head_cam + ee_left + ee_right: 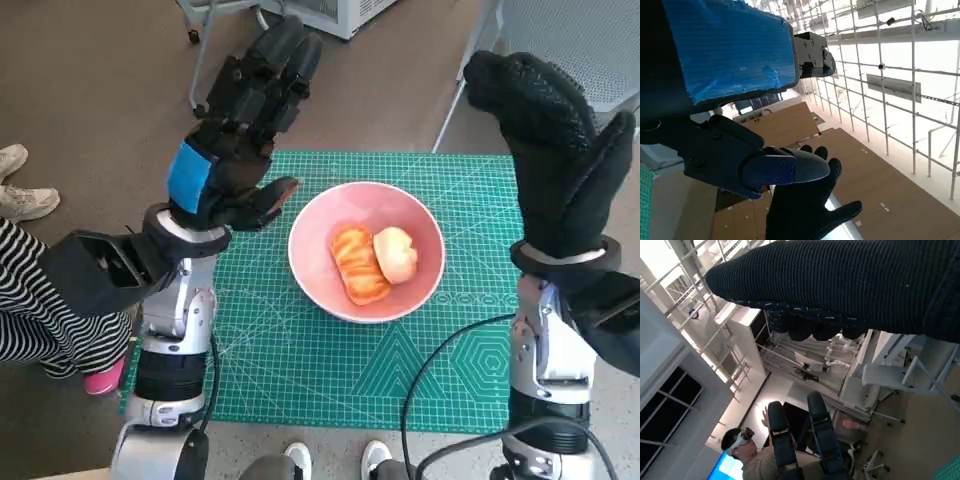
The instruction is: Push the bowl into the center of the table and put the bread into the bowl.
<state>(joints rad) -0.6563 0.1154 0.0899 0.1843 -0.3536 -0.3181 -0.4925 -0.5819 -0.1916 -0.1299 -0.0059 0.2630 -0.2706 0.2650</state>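
Note:
A pink bowl (pixel 420 278) stands near the middle of the green cutting mat (pixel 300 390). Inside it lie two pieces of bread: an orange-glazed one (pixel 358 264) and a paler round one (pixel 396 253). My left hand (pixel 240 130) is raised above the table's left side, fingers stretched out and apart, holding nothing. My right hand (pixel 560 150) is raised on the right, fingers extended, also empty. In the left wrist view the blue-taped back of the left hand (pixel 730 50) fills the upper left of the picture and the gloved right hand (pixel 805 205) shows beyond it. The right wrist view has the glove (pixel 840 285) of that hand and the room beyond it.
A person in striped clothing (pixel 30 300) sits at the left, with a pink shoe (pixel 100 380), near another person's white shoes (pixel 20 190). Chair legs (pixel 200 30) and a white unit stand on the floor behind the table. A person wearing a headset (pixel 747 450) shows in the right wrist view.

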